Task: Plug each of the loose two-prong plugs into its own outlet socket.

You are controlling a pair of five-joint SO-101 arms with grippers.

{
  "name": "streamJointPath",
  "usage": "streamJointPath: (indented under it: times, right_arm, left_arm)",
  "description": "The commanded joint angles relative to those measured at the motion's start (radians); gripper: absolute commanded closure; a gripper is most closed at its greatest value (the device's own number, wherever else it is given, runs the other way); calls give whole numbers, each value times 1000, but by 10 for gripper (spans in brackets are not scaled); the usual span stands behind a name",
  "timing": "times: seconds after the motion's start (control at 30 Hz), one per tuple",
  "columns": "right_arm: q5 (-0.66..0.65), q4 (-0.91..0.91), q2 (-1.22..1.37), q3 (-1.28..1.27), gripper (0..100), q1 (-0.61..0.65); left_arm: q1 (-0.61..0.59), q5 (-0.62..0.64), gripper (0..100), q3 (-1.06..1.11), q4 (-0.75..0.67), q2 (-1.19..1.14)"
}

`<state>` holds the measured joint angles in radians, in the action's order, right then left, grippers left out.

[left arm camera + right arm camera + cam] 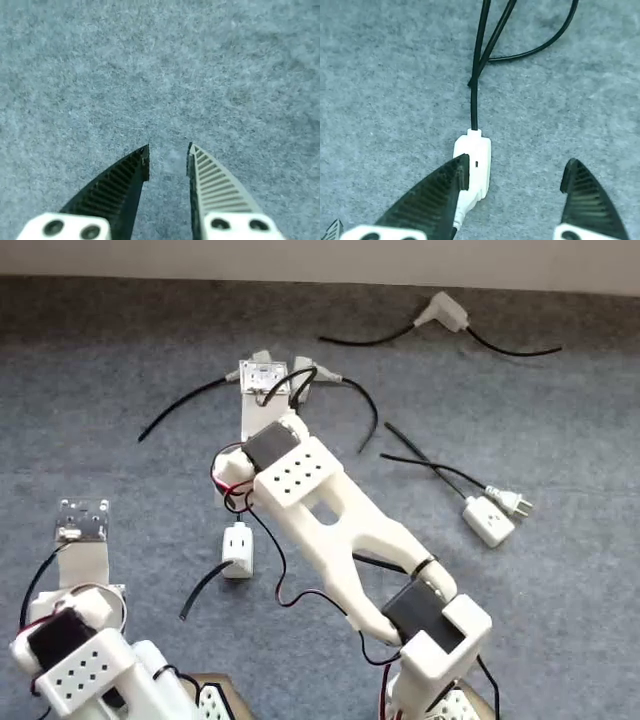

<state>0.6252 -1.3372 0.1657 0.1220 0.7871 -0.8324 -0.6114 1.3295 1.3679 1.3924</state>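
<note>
socket below one jaw of right tool; jaws spread wide

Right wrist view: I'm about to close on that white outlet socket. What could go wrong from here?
1. The white outlet socket, with a plug already in it, lies below one finger of the open right hand, far from the other finger. Closing now would shut the jaws above it rather than grip it.
2. Its black cord meets other cables just beyond the socket, so lifting could drag them along.
</note>
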Motion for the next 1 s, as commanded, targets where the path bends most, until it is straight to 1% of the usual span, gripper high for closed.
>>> streamJointPath:
  times: [0.0, 0.07, 0.17, 0.27, 0.37, 0.53, 0.7, 0.83, 0.97]
  right_arm:
    - [83, 1, -12, 56, 706, 10]
    - [132, 2, -15, 58, 706, 25]
    - [195, 24, -13, 56, 706, 81]
    - [199, 79, -12, 50, 706, 131]
    - [203, 96, -10, 48, 706, 156]
    - [204, 96, 15, 16, 706, 143]
    - [206, 128, 160, 5, 706, 120]
    - [284, 143, 292, 5, 706, 119]
    - [292, 176, 323, 5, 706, 117]
  left_arm:
    - [-27, 9, 870, 12, -20, 54]
    - [-27, 25, 870, 30, -21, 81]
    - [-22, 44, 870, 53, -28, 117]
    - [-24, 44, 870, 70, -28, 148]
    - [-31, 43, 870, 73, -23, 163]
    - [-54, 40, 870, 73, -21, 166]
    - [-54, 38, 870, 73, -21, 166]
    - [-58, 38, 870, 73, -21, 166]
    - [-58, 38, 870, 73, -21, 166]
